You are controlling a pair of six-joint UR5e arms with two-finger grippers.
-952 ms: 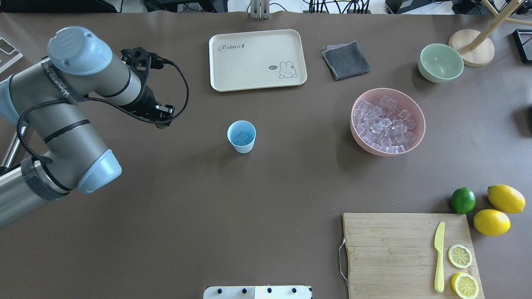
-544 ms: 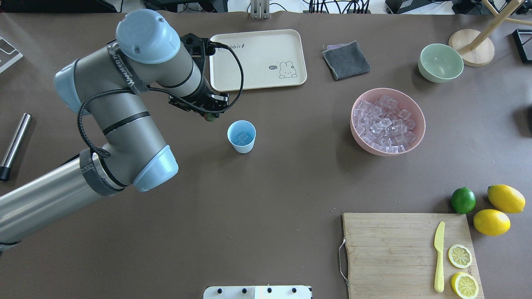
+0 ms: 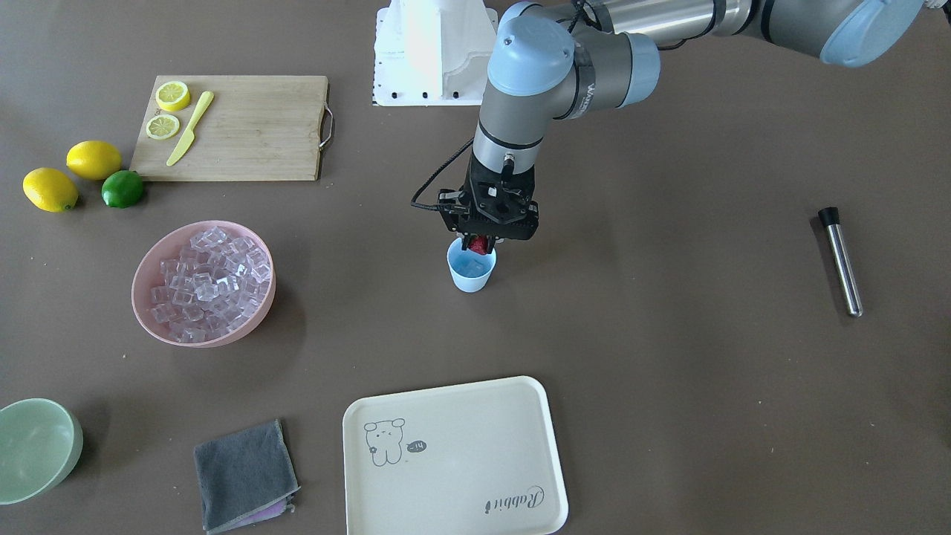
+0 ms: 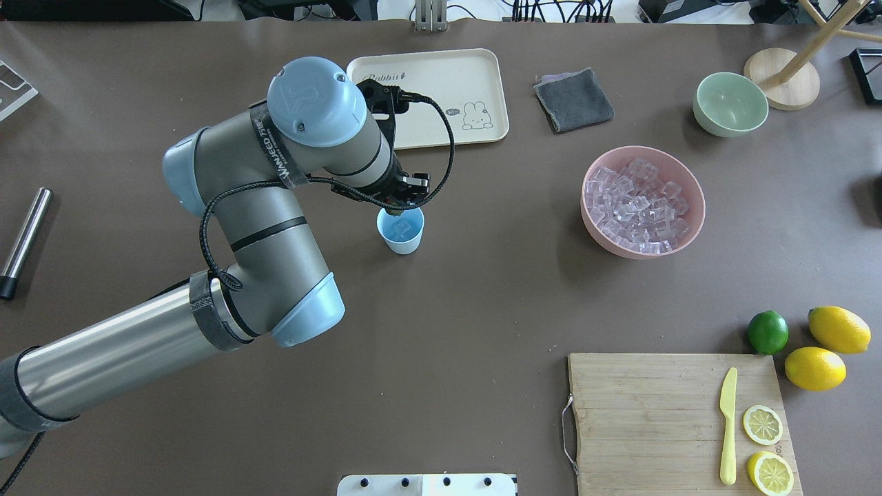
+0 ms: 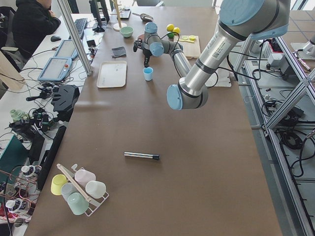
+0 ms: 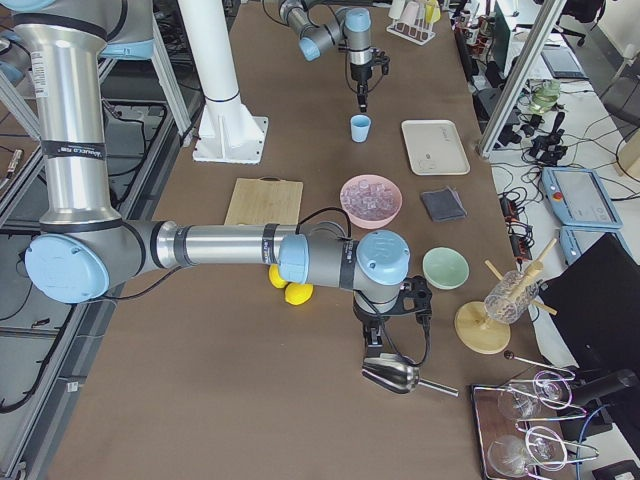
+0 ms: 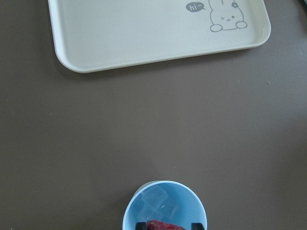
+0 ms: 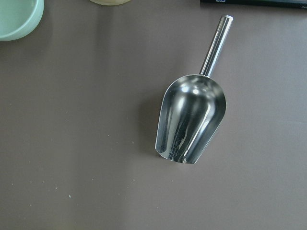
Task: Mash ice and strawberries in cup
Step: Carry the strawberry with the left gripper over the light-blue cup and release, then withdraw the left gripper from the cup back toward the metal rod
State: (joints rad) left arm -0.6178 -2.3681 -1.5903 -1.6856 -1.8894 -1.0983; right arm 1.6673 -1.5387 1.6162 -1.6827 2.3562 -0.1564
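The left gripper was clenched on the strawberry and pointed straight down, probably so the fruit could drop cleanly. The strawberry hung between the jaws just above the mouth of the cup, where ice already lay inside. The right gripper hovered well apart, above a metal scoop on the worktop. Whether it was released or clenched could not be told.

Small light blue cup stands upright mid-table with a clear ice cube inside. A tiny red strawberry hangs just above its mouth, pinched in the left gripper. Seen from overhead, more ice fills a pink bowl at the cup's 3 o'clock.
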